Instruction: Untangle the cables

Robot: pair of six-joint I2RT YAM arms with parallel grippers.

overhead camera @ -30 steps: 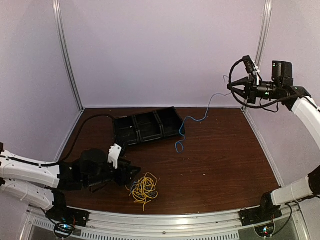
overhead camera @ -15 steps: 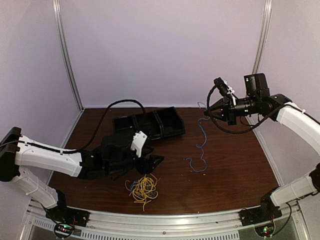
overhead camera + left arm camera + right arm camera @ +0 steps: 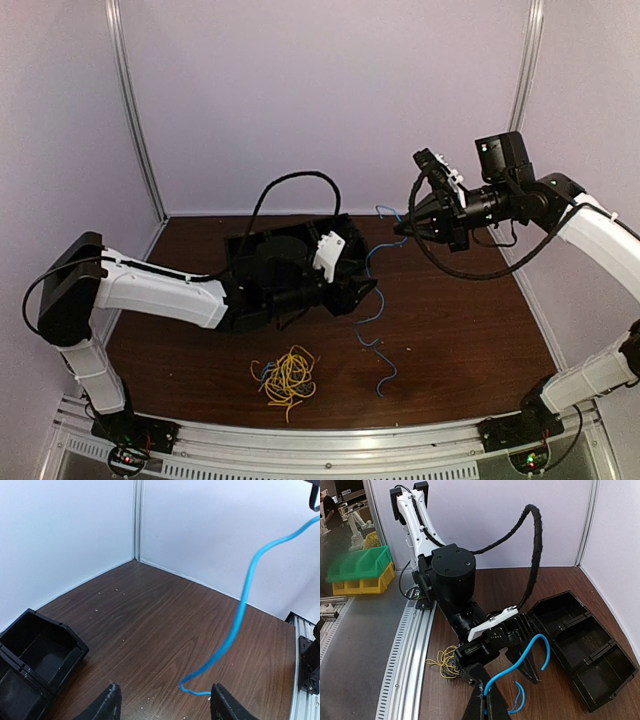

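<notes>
Blue cable [image 3: 241, 605] hangs from the clenched right gripper [image 3: 484, 697] onto mid-desk, before the released left gripper [image 3: 166, 702]; yellow bundle [image 3: 288, 376] near front edge

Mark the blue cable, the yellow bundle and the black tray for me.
blue cable [image 3: 243, 602]: left wrist view, middle of its raised stretch.
yellow bundle [image 3: 288, 375]: top external view, centre of the tangle.
black tray [image 3: 592, 647]: right wrist view, bare floor of the middle compartment.

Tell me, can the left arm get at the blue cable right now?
Probably yes. The left gripper is open, and the blue cable, held up by the right gripper, hangs just ahead of it with nothing in between.
</notes>
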